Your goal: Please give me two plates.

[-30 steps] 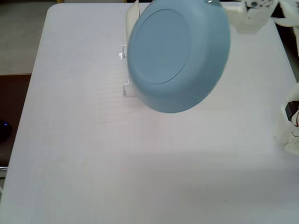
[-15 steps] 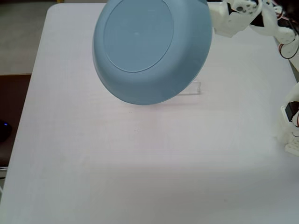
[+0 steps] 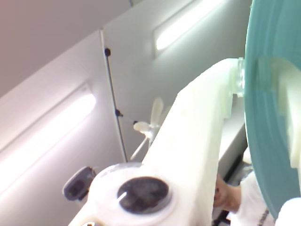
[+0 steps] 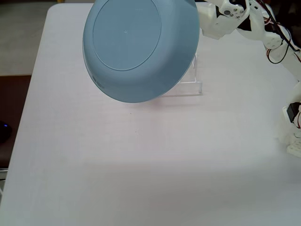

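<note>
Item: round, smooth light blue plastic plate [image 4: 141, 47], held aloft above the white table [image 4: 141, 165]. In the fixed view its underside faces the camera and it fills the 12 o'clock part of the frame. In the wrist view the same plate shows as a teal arc at 3 o'clock [image 3: 273, 94].

Item: white two-finger gripper [image 4: 200, 19], at the plate's 3 o'clock rim in the fixed view. Jaws clamped on the rim, one white finger [image 3: 197, 136] crossing the wrist view toward the plate edge; the contact itself is partly hidden.

Item: clear acrylic rack [image 4: 188, 84], on the table just below and behind the plate, at 5 o'clock of it. Its contents are hidden by the plate.

Item: bright yellow plate. Not visible in either view.

Item: a person's hand [image 3: 228, 197], at 5 o'clock in the wrist view, low behind the arm.

Step in hand, as judged: carrying the blue plate clear of the rack for delivery.

Next move, as judged: swing the plate toward the receiving side, level it, lower it, and part the jaws only once it is supported; the tilted, edge-only grip suggests a slip risk.
</note>
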